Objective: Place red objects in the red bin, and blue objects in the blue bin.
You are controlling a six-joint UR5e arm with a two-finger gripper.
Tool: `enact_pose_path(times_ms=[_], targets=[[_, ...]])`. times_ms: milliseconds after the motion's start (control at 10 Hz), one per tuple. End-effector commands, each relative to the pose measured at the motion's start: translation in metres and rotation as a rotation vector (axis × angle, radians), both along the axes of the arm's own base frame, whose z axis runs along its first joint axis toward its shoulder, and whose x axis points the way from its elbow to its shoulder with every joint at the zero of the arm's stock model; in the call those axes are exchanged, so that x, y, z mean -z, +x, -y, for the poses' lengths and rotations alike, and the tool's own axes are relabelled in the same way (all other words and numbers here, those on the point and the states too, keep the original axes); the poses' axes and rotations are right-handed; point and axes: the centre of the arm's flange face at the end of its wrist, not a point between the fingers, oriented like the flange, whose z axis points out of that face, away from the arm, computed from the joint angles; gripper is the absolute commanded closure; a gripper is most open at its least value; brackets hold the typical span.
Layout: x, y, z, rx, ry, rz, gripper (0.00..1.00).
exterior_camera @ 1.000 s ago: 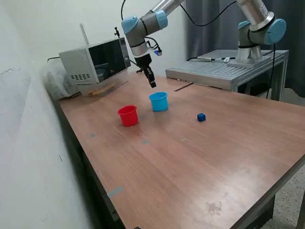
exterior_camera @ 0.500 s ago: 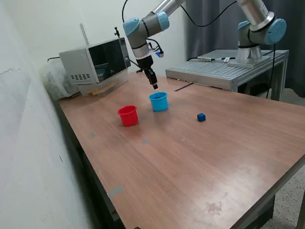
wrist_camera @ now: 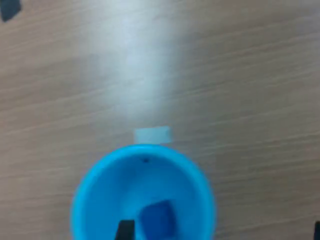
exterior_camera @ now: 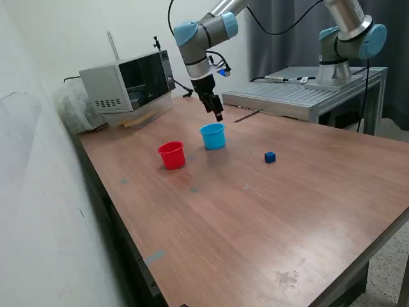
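The light blue cup (exterior_camera: 212, 135) stands on the table, and the red cup (exterior_camera: 172, 155) stands to the exterior view's left of it. My gripper (exterior_camera: 218, 116) hangs just above the blue cup's far rim. In the wrist view the blue cup (wrist_camera: 95, 175) holds one dark blue cube (wrist_camera: 157, 220). My gripper (wrist_camera: 221, 232) is open and empty, with one fingertip over the cup and the other at the frame's edge. A second dark blue cube (exterior_camera: 270, 157) lies on the table to the exterior view's right of the cups. No red cubes show.
A microwave (exterior_camera: 128, 83) stands at the table's back. A grey metal bench (exterior_camera: 300, 93) bearing a second arm's base (exterior_camera: 339, 64) is behind the table. A small pale tape patch (wrist_camera: 152, 134) lies beside the blue cup.
My gripper has moved a little toward the exterior view's right, staying above the blue cup. The cups and the loose blue cube have not moved.
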Motion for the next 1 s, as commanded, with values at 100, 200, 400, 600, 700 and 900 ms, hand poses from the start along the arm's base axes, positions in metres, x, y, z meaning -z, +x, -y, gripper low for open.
enact_pose_path(times_ms=[100,200,400,600,700,900], targets=[[-0.014,0.024,0.102,-0.111,-0.080,-0.011,0.00],[-0.013,0.035,0.130,-0.143,-0.094,-0.002,0.00],[-0.006,0.052,0.167,-0.115,-0.174,0.016,0.00],[0.002,0.064,0.196,-0.074,-0.330,0.019,0.00],[0.005,0.062,0.196,-0.054,-0.340,-0.035,0.00],[0.009,0.057,0.196,-0.048,-0.339,-0.102,0.00]])
